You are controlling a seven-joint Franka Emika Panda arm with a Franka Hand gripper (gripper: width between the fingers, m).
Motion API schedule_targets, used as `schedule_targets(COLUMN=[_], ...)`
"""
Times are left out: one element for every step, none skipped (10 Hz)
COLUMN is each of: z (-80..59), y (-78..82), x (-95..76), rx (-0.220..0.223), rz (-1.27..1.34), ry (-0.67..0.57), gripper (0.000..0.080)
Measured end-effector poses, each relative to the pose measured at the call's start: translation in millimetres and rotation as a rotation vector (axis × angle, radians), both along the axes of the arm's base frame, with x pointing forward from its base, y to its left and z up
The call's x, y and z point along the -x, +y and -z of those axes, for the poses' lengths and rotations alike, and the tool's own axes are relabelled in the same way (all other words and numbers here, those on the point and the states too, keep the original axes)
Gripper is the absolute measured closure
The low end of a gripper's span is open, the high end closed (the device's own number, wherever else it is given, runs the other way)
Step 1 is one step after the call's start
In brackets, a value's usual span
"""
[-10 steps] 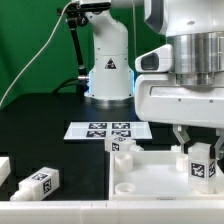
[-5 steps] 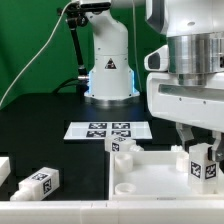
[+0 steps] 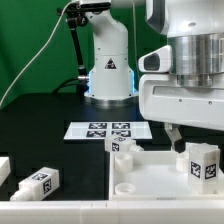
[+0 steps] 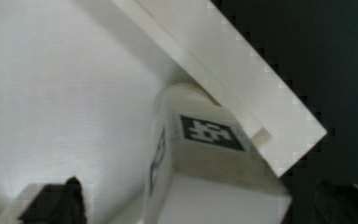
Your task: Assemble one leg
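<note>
Standing at the back of the black table (image 3: 40, 120), the arm's white base (image 3: 108, 70) rises before a green backdrop, with a black cable running along it on the exterior view's left. Nearer the camera, the wrist housing and gripper (image 3: 178, 139) fill the exterior view's right; one dark finger (image 3: 175, 136) hangs below the housing, just beside the leg and apart from it, and the other finger is not visible in that view. The wrist view shows two dark fingertips (image 4: 51, 203) at the frame's edge, set well apart with the leg lying between them and neither tip touching it, so the hand is spread and grips nothing. A large white panel (image 3: 150, 182) lies at the front, with raised corner sockets. The marker board (image 3: 108, 130) lies flat on the table behind the panel, near the base. The leg (image 3: 203, 162) stands upright at the panel's corner on the exterior view's right, its square tag facing the camera; in the wrist view the leg (image 4: 202, 150) sits against the panel's rim with the tag visible on its side. A second tagged white peg (image 3: 37, 183) lies on its side on the table at the exterior view's left, well apart from the panel.
</note>
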State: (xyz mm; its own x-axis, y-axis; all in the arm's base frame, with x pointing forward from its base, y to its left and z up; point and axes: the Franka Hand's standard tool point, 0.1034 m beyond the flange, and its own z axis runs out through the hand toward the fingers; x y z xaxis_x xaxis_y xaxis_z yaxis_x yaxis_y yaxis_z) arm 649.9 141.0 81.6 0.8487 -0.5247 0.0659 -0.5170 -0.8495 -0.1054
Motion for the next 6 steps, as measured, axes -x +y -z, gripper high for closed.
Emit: schedule_targets(z=[-0.2, -0.7, -0.7, -0.7, -0.5, 0.6], y=[0.0, 0.3, 1.2, 2.8, 3.7, 4.2], x=[-0.4, -0.9, -0.7, -0.3, -0.5, -0.3], rx=[0.014, 0.032, 0.045, 0.050, 0.070, 0.085], rz=[-0.110, -0.229, -0.325, -0.381, -0.498, -0.587], ry=[-0.007, -0.015, -0.019, -0.022, -0.030, -0.031], gripper=[0.0151, 0.0151, 0.0151, 0.0151, 0.0151, 0.0151])
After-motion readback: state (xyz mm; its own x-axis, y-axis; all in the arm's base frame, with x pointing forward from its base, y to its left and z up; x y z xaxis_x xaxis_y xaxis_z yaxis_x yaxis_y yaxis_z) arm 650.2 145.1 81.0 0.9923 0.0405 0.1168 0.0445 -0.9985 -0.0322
